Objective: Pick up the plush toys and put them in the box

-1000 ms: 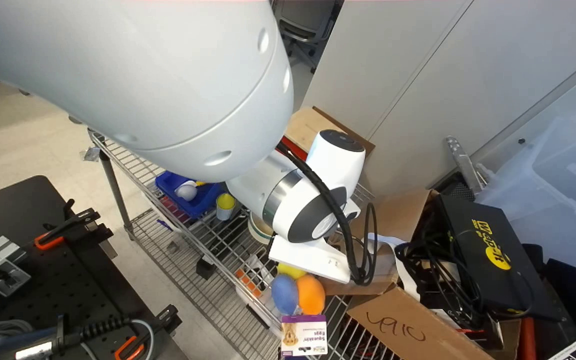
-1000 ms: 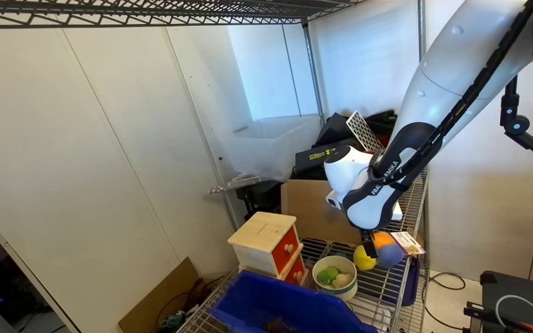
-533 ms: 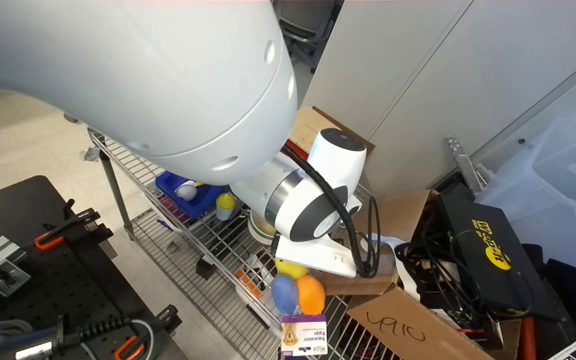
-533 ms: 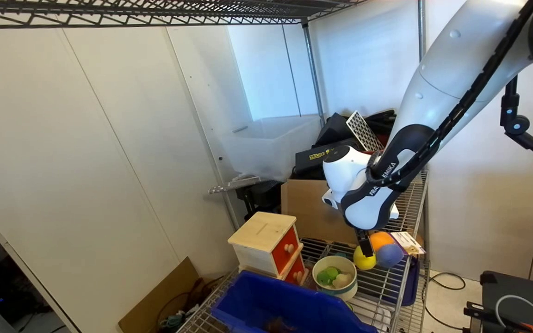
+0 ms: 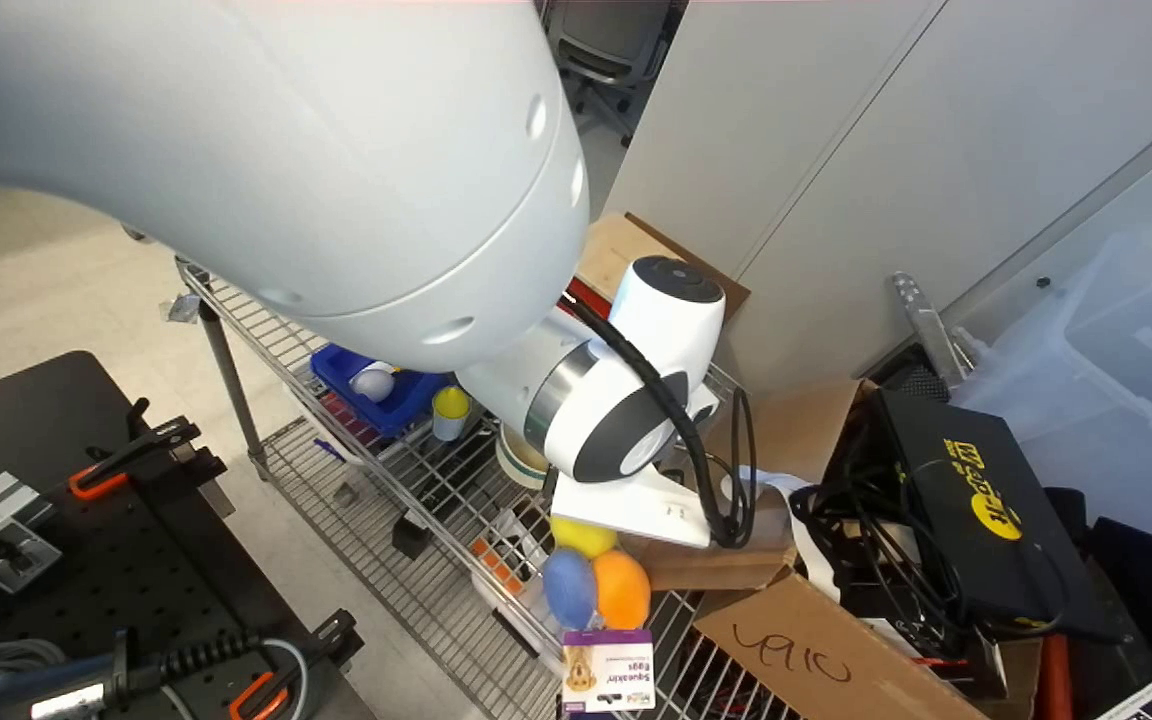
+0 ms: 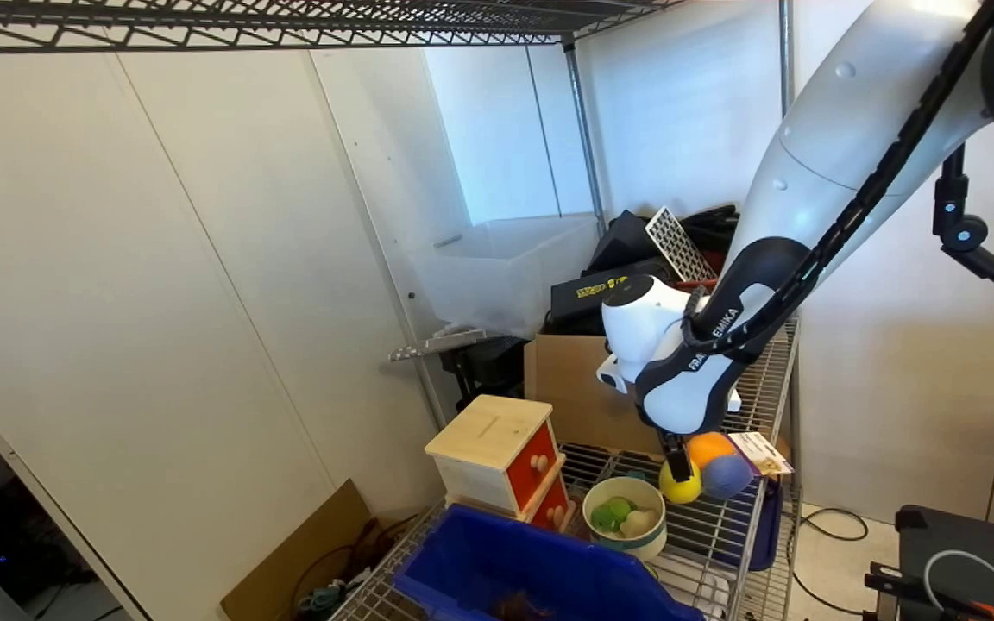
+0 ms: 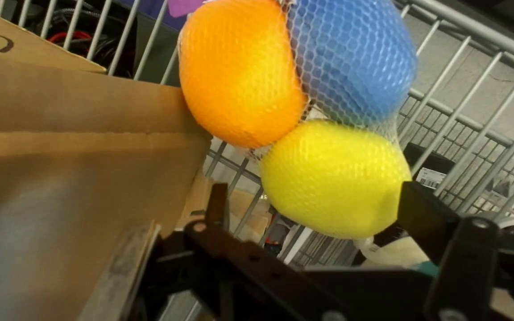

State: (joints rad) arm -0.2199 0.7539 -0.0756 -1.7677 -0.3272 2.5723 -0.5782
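The plush toys hang together in a white mesh net on the wire shelf. The yellow toy is nearest my gripper, with the orange toy and blue toy beyond it. My gripper is open, its fingertips apart. In the wrist view the yellow toy lies between and just ahead of the fingers, overlapping the right fingertip; I cannot tell if they touch. In an exterior view the gripper points down in front of the yellow toy. The blue bin stands at the near end of the shelf.
A cardboard box stands beside the toys on the left in the wrist view. A bowl with green and pale items stands between the toys and the bin. A wooden drawer box with red fronts stands behind the bin.
The gripper has shifted slightly left in an exterior view, so its fingers now stand more in front of the yellow toy's left side. The toys have not visibly moved.
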